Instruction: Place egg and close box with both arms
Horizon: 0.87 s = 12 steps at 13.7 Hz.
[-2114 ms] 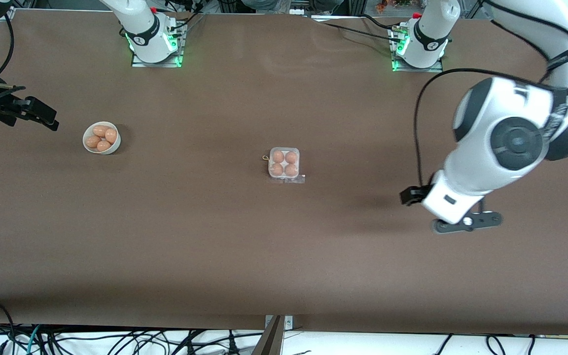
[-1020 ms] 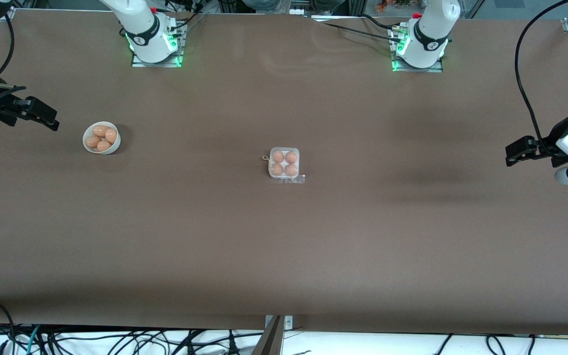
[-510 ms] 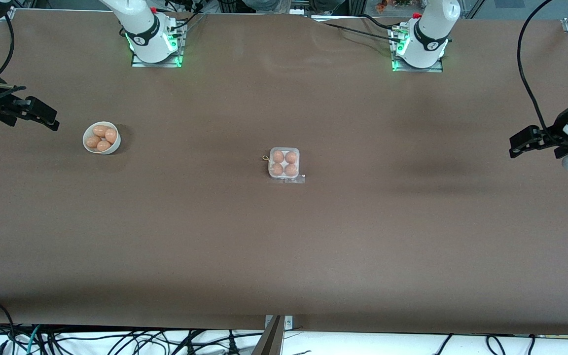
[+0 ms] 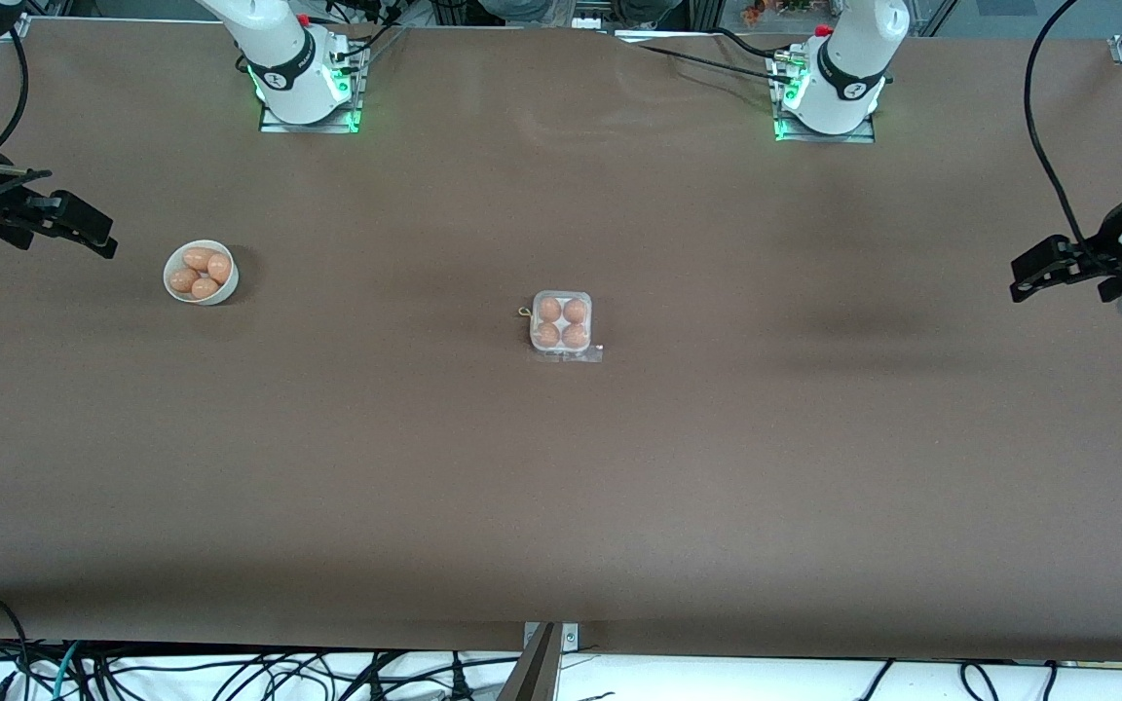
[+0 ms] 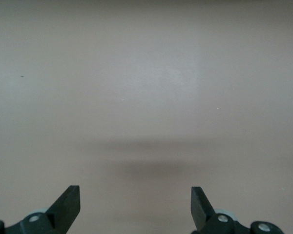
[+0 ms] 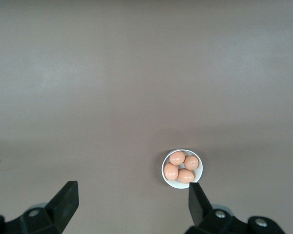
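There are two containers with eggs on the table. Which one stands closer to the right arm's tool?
The round white bowl of eggs, toward the right arm's end of the table near the right tool. The square egg carton sits mid-table.

You are getting even, soft overhead light on the table; a faint smeared shadow is lying toward the left arm's end, and both wrist views are looking hazy and washed-out.

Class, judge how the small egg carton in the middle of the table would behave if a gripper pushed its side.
The carton looks thin and light, so it would probably slide. Its clear lid may flex. Four eggs fill it, adding weight and likely fragile.
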Motion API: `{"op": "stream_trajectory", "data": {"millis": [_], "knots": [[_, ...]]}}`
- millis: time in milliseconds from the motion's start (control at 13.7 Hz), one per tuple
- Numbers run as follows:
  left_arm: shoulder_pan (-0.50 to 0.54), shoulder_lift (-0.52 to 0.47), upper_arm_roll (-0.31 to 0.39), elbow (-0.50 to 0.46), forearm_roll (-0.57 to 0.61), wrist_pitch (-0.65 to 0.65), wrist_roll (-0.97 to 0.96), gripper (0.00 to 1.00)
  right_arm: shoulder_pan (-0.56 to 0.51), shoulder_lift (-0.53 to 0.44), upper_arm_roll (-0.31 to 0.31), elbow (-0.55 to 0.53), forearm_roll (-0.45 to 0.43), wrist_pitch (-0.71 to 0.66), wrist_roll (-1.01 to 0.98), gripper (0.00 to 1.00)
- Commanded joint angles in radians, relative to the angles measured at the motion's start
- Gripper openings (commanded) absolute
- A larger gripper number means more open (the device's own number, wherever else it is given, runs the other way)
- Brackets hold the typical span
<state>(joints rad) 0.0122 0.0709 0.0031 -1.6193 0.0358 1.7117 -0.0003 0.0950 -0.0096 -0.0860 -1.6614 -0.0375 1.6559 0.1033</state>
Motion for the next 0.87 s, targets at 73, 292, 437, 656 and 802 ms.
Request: {"op": "stream_trajectory", "data": {"millis": [73,292,437,656,802], "knots": [[0.002,-0.04,-0.006,-0.042,-0.04,0.014,0.01,1.0,0.0,-0.009,0.009,-0.003,-0.013,0.005,0.015,1.0],[0.002,-0.037,-0.005,-0.037,-0.039,0.012,0.008,1.0,0.0,-0.007,0.009,-0.003,-0.013,0.007,0.016,1.0],[0.0,-0.025,-0.006,-0.027,-0.039,0.008,0.006,1.0,0.0,-0.007,0.009,-0.003,-0.013,0.007,0.018,1.0],[-0.003,-0.019,-0.008,-0.021,-0.04,0.002,0.006,1.0,0.0,-0.007,0.009,-0.003,-0.013,0.007,0.018,1.0],[-0.003,-0.019,-0.012,-0.019,-0.04,-0.006,0.006,1.0,0.0,-0.007,0.009,-0.003,-0.013,0.007,0.018,1.0]]}}
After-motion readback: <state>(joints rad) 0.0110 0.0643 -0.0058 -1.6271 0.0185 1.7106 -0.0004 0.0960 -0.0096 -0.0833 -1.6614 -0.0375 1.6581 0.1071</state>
